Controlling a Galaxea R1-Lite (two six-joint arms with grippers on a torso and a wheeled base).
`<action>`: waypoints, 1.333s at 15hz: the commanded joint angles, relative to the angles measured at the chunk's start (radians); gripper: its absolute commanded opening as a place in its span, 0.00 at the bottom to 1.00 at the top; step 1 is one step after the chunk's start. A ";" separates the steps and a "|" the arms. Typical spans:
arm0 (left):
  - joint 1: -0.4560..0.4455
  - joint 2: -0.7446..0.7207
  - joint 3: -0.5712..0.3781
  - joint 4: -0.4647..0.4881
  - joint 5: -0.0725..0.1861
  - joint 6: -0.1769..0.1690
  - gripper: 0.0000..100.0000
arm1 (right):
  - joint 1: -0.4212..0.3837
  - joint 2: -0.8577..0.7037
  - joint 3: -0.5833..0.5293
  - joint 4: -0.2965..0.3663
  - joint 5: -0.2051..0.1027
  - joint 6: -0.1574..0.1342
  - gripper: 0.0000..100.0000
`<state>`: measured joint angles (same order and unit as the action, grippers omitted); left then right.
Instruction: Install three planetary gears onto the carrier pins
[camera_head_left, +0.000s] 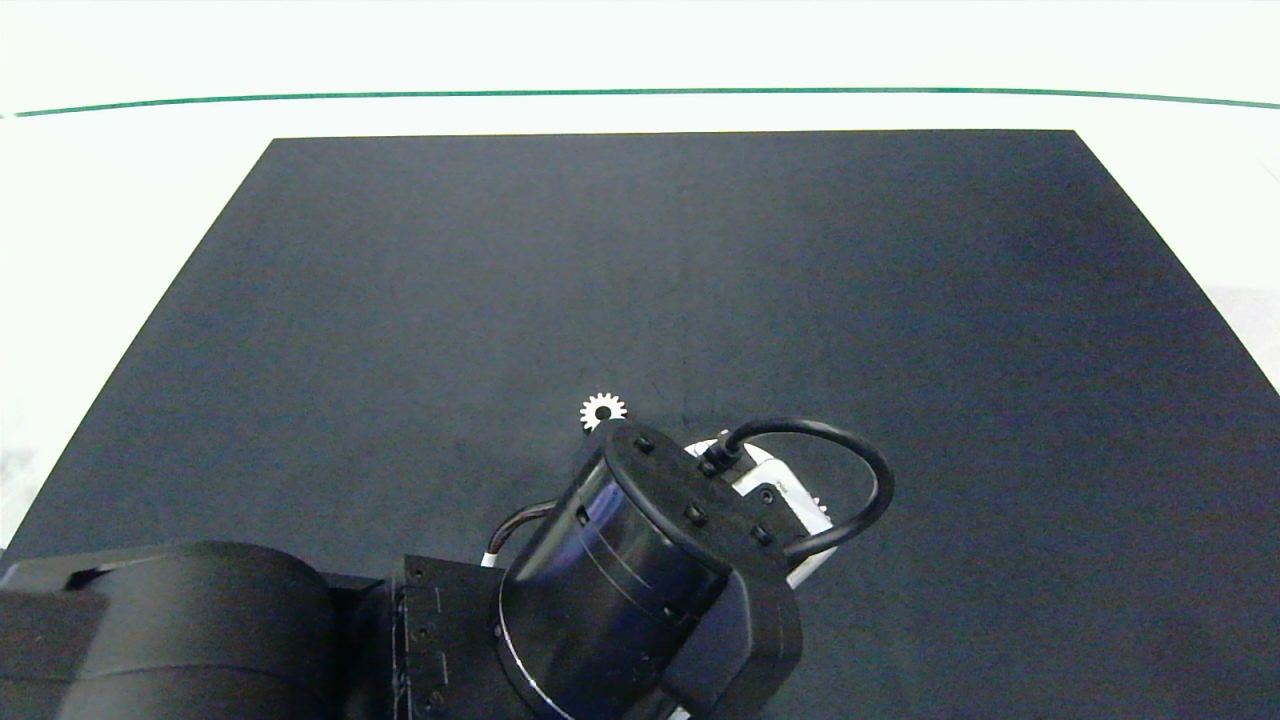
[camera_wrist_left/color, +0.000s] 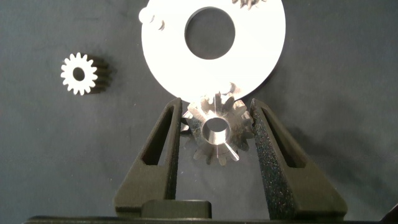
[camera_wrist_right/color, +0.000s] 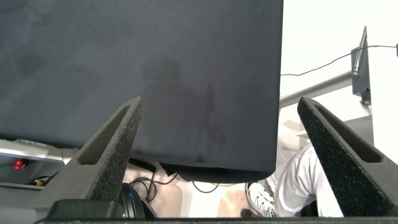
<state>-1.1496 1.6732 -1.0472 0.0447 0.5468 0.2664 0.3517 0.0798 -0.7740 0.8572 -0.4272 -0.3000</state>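
In the left wrist view my left gripper (camera_wrist_left/color: 216, 116) is shut on a silver planetary gear (camera_wrist_left/color: 216, 132), held tilted at the white disc's (camera_wrist_left/color: 264, 56) rim. One of the carrier pins (camera_wrist_left/color: 233, 88) stands just beyond the held gear, another (camera_wrist_left/color: 147, 14) at the disc's left side. A second gear (camera_wrist_left/color: 252, 5) sits on the disc, cut off by the picture's edge. A third gear (camera_wrist_left/color: 79, 73) lies loose on the mat, also seen in the head view as a gear (camera_head_left: 603, 410) beside the left wrist. There the left arm (camera_head_left: 640, 570) hides the disc.
A dark mat (camera_head_left: 680, 280) covers the white table (camera_head_left: 130, 200). My right gripper (camera_wrist_right/color: 219, 106) stands open off the mat's edge and is absent from the head view. A person's leg and shoe (camera_wrist_right/color: 277, 190) show beyond that edge.
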 joint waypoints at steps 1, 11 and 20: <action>-0.039 0.046 -0.037 0.000 0.008 -0.001 0.19 | 0.001 0.003 0.001 0.005 -0.002 -0.002 1.00; -0.035 0.112 -0.093 0.001 0.010 0.002 0.19 | 0.001 0.000 -0.001 0.005 -0.002 -0.007 1.00; 0.005 0.117 -0.082 0.001 0.010 0.008 0.19 | 0.003 -0.015 -0.004 0.005 -0.002 -0.010 1.00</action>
<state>-1.1526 1.7904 -1.1328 0.0455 0.5532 0.2721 0.3545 0.0653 -0.7774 0.8581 -0.4262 -0.3083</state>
